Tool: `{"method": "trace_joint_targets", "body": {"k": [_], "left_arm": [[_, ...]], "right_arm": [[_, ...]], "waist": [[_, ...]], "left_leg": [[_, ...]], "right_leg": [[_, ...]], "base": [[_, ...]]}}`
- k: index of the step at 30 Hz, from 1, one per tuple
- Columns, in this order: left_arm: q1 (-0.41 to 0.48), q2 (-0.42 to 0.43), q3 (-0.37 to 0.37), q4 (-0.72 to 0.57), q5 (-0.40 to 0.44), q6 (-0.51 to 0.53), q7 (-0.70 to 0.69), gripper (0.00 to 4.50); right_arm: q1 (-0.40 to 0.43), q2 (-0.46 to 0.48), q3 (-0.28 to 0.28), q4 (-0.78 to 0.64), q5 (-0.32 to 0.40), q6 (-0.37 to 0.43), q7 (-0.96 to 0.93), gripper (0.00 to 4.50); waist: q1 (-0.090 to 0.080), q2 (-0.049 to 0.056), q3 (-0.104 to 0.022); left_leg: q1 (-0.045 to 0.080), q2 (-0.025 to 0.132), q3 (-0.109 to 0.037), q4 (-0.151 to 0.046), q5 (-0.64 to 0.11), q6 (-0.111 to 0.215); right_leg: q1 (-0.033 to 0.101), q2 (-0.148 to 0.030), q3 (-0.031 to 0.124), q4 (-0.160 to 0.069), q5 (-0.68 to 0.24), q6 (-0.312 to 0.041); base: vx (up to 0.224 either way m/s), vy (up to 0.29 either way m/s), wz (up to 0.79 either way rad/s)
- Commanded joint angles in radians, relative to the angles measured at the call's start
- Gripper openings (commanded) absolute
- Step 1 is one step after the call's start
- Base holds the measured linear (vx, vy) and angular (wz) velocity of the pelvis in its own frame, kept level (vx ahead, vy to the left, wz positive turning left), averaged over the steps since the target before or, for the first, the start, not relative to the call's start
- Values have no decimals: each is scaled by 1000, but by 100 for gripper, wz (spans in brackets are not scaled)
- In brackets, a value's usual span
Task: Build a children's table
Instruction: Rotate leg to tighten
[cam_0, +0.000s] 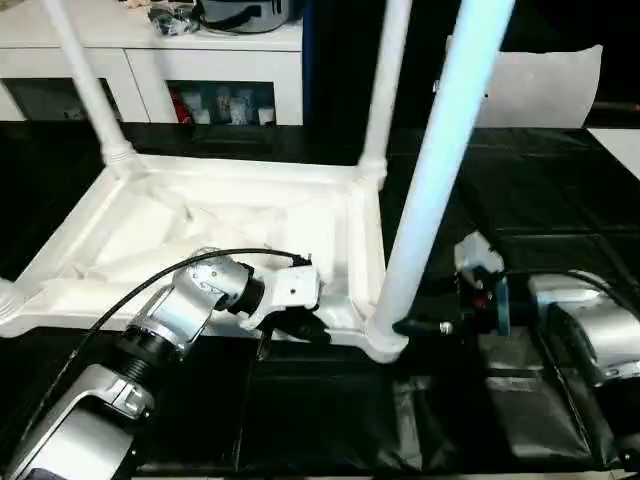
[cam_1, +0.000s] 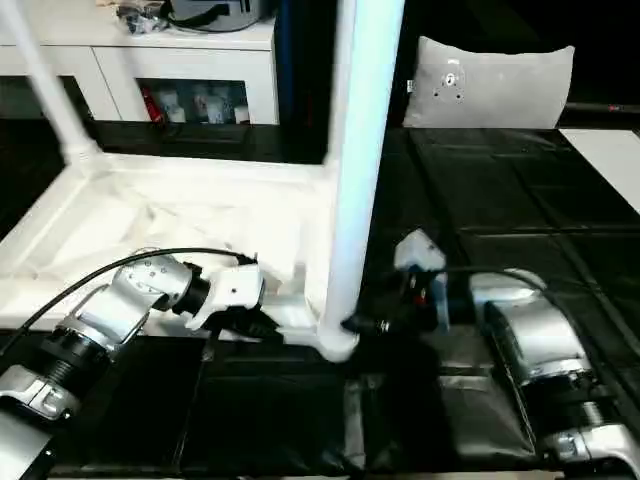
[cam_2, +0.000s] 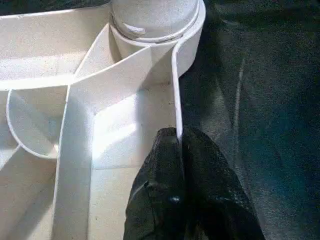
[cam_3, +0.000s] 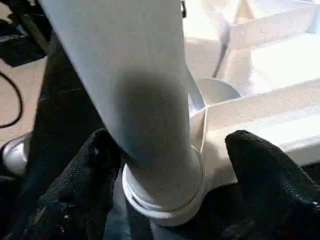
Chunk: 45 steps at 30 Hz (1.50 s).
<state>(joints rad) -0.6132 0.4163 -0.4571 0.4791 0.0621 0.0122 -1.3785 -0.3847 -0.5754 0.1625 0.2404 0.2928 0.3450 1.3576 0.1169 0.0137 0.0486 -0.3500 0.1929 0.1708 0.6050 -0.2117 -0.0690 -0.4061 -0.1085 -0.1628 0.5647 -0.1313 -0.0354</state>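
Upside down on black floor mat (cam_0: 520, 210): white plastic tabletop (cam_0: 150, 235), ribbed underside up. Three tapered tube legs upright in round corner sockets: far-left leg (cam_0: 85, 85), far-right leg (cam_0: 385, 80), near-right leg (cam_0: 445, 150). Left gripper (cam_2: 179, 145) clenched on thin near rim, clearest from left wrist. Right gripper (cam_3: 165, 165) spread wide around near-right leg's base, fingers (cam_3: 260, 170) apart from it.

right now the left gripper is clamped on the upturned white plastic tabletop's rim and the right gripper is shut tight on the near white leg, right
Not quite. The left gripper is clamped on the upturned white plastic tabletop's rim, but the right gripper stands open around the near white leg; the right wrist view shows it.
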Motion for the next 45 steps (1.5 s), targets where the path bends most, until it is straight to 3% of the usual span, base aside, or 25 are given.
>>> {"method": "trace_joint_targets", "body": {"k": [1,11,17,20,23,24,27,28,30,31,32,33,35,37,39,44,45], "left_arm": [[-29,-7,-34,-12,3,-40,-46,0],[-29,-10,-30,2,4,-44,-47,0],[-20,-37,11,-8,-17,77,26,0],[-22,-89,60,-1,-9,191,174,0],[-24,-128,96,6,-2,262,285,0],[-25,-154,118,2,-2,317,347,0],[-28,-194,144,-5,-3,375,420,0],[-32,-234,167,-11,-7,419,481,0],[-36,-280,184,-16,-9,447,539,0],[-36,-287,186,-18,-8,450,546,0],[-35,-292,186,-22,-6,453,551,0],[-34,-290,180,-26,2,447,551,0],[-34,-285,173,-27,7,437,547,0],[-32,-278,166,-31,10,430,541,0],[-26,-258,158,-33,14,407,525,0],[-9,-204,139,-32,21,347,466,0],[-7,-180,129,-25,24,329,437,0]], "right_arm": [[6,-6,6,-25,22,6,22,327],[19,7,14,-42,51,50,36,245],[24,71,-27,-69,88,131,-78,205],[-11,163,-61,-27,22,155,-304,200],[-52,221,-75,24,-42,189,-474,199],[-79,265,-94,52,-62,223,-583,197],[-104,316,-115,78,-73,250,-690,197],[-124,358,-132,104,-83,248,-772,197],[-139,392,-144,138,-90,190,-822,197],[-140,396,-144,142,-93,179,-824,197],[-140,399,-143,143,-97,170,-823,231],[-139,404,-150,138,-93,165,-822,265],[-136,405,-154,130,-88,160,-816,265],[-130,403,-158,118,-88,153,-811,286],[-116,381,-158,108,-91,130,-789,311],[-71,298,-161,83,-72,58,-668,350],[-47,248,-158,58,-59,26,-584,355]], "waist": [[-3,-8,-72],[0,-8,-73],[-4,-4,-71],[-16,-3,-64],[-46,-5,-64],[-59,0,-66],[-85,-3,-67],[-89,-9,-68],[-89,-6,-69],[-87,-6,-71],[-83,-5,-71],[-81,-10,-74],[-77,-7,-76],[-70,-6,-78],[-64,-3,-78],[-51,-3,-77],[-47,5,-77]], "left_leg": [[1,47,-9,-72,-160,66],[-1,46,-10,-72,-153,61],[-2,45,-11,-74,-161,47],[7,33,-11,-71,-203,15],[-1,25,-19,-67,-235,-3],[0,27,-20,-67,-243,4],[-5,25,-21,-65,-249,17],[-5,23,-15,-62,-235,26],[-4,21,-16,-62,-215,32],[-4,22,-13,-63,-201,41],[-2,23,-14,-64,-195,45],[-7,26,-14,-66,-173,55],[-11,32,-16,-69,-141,66],[-7,36,-14,-68,-115,71],[-10,36,-13,-68,-91,77],[-9,38,-11,-69,-108,84],[-7,38,-11,-69,-119,82]], "right_leg": [[63,-62,64,-65,-386,-113],[66,-60,63,-66,-384,-108],[65,-61,62,-67,-404,-102],[58,-61,48,-92,-542,-49],[66,-58,26,-105,-600,2],[65,-58,26,-109,-584,6],[67,-58,21,-112,-553,-4],[63,-58,26,-110,-548,-7],[63,-58,22,-110,-539,-18],[62,-58,27,-108,-517,-21],[62,-58,28,-106,-505,-26],[67,-56,33,-98,-466,-36],[68,-57,40,-84,-404,-60],[66,-59,47,-75,-352,-90],[70,-59,51,-65,-302,-114],[72,-60,55,-62,-282,-126],[72,-60,55,-62,-290,-125]], "base": [[0,0,0],[0,0,0],[0,0,0],[0,0,0],[0,0,0],[0,0,0],[0,0,0],[0,0,0],[0,0,0],[0,0,0],[0,0,0],[0,0,0],[0,0,0],[0,0,0],[0,0,0],[0,0,0],[0,0,0]]}}
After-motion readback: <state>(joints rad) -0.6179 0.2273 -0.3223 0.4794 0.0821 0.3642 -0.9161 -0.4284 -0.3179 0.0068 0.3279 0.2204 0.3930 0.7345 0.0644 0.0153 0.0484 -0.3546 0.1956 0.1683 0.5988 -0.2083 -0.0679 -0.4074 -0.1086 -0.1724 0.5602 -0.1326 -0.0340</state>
